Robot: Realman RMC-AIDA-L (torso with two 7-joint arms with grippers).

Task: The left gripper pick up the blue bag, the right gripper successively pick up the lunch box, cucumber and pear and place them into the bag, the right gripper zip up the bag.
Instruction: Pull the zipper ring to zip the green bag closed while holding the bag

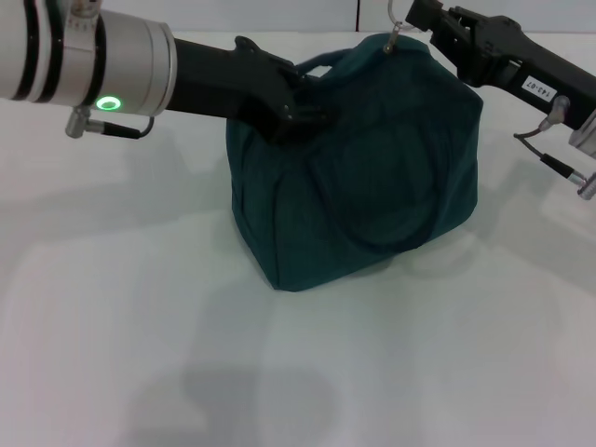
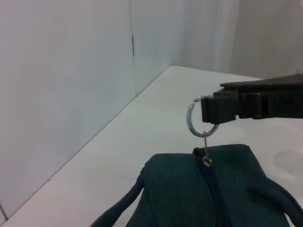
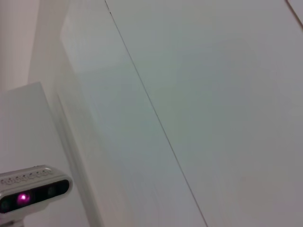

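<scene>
The large dark teal-blue fabric bag (image 1: 372, 177) stands on the white bench (image 1: 140, 307), a little right of the middle in the head view, and its zipper looks drawn along the whole top seam. The left gripper (image 1: 303, 107), a black two-fingered claw on a silver cylinder wrist with a glowing green ring light (image 1: 110, 103), reaches in from the left and is closing on the upper left part of the bag, near one loop handle (image 1: 326, 60). The right gripper (image 1: 416, 20), a black claw on a black wrist, comes from the upper right and pinches the silver ring pull (image 2: 201, 116) of the zipper just above the far end of the bag; in the left wrist view the ring sits between the closed jaws and a thin metal link hangs from it down to the zipper slider (image 2: 207, 161). On the right wrist there is a small white printed label (image 1: 537, 89); its characters look like "145-02", but I cannot read them with certainty. A grey cable with metal plugs (image 1: 559, 168) hangs under that wrist. The right wrist view shows only pale wall panels and, in one corner, a light grey camera device (image 3: 31, 191) with a pink-purple light. A shadow lies on the bench before the bag.
</scene>
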